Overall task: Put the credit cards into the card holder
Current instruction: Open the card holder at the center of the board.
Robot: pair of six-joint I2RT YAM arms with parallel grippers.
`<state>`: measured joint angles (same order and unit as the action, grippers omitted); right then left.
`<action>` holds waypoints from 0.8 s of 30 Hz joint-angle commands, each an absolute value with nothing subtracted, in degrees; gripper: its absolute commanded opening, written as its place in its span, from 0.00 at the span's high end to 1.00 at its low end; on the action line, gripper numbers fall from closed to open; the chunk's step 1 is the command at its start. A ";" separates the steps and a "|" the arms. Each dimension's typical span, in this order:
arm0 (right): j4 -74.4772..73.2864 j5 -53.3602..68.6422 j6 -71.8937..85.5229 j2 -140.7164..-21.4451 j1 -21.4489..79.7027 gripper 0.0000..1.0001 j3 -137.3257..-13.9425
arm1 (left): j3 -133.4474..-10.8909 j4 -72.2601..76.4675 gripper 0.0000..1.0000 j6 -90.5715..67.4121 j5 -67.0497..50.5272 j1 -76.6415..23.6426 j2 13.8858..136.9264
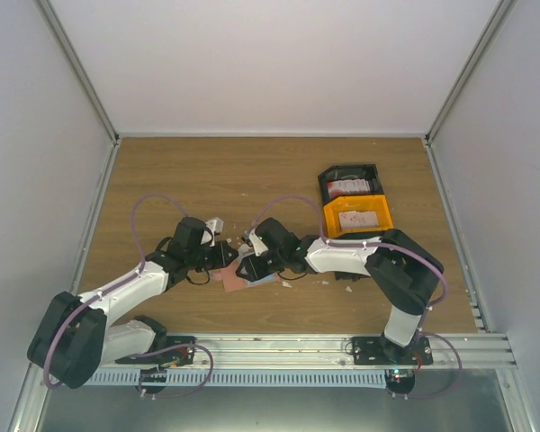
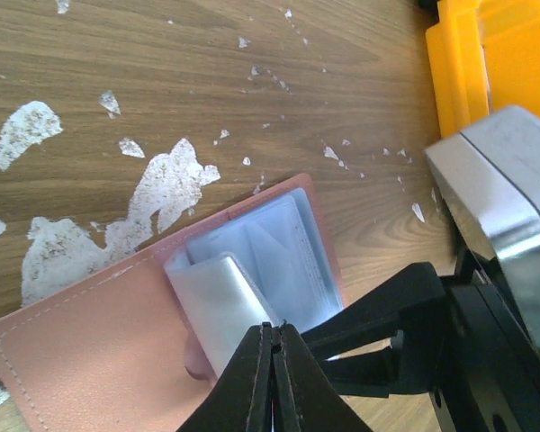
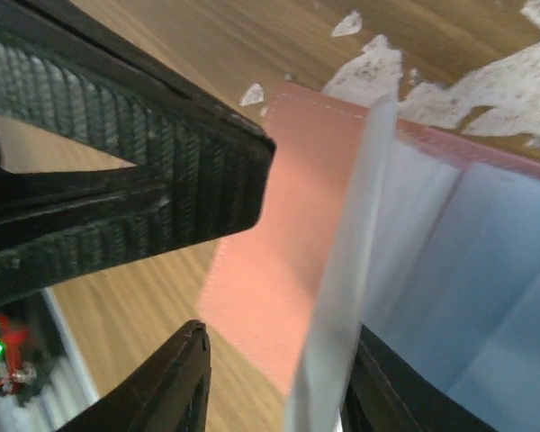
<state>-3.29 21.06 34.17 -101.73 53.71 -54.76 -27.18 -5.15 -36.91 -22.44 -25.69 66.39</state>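
1. Card holder (image 1: 230, 281) lies open on the bench (image 1: 252, 171), toward the near edge and between the tips of the two arms. Its salmon-brown cover is flat on the wood and its pale blue sleeves face up.
2. One clear sleeve (image 2: 220, 292) curls up off the holder in the left wrist view.
3. Left jaws are closed. Their fingers (image 2: 247, 382) meet tip to tip clear of that curled sleeve, pinching nothing.
4. Right jaws stand apart. In the right wrist view a thin pale sheet (image 3: 342, 252), seen edge-on, runs down between the fingers (image 3: 171, 387), with salmon cover showing in the gap beside it. Whether the sheet is a card or a sleeve cannot be told.
5. Both sets of jaws sit close together over the holder; from above they look almost touching.
6. Credit cards (image 1: 349, 187) lie in two bins at the far right, well apart from the holder. A red-and-white one is in the black bin (image 1: 326, 180) and a whitish one in the orange bin (image 1: 331, 220). The bins touch, with the black one farther back.
7. White scraps (image 2: 166, 184) are scattered on the wood around the holder.
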 commanded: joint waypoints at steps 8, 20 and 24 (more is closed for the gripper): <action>6.03 32.47 33.26 -103.73 54.70 0.41 -54.23 | -26.83 -4.00 0.94 -37.44 -23.47 -23.96 64.85; -1.50 26.09 34.89 -108.34 55.15 0.35 -56.21 | -23.96 -1.04 0.94 -39.54 -26.93 -23.27 66.52; -2.40 25.38 34.88 -107.86 55.08 0.35 -56.60 | -23.18 -0.17 0.94 -39.01 -30.17 -23.21 70.69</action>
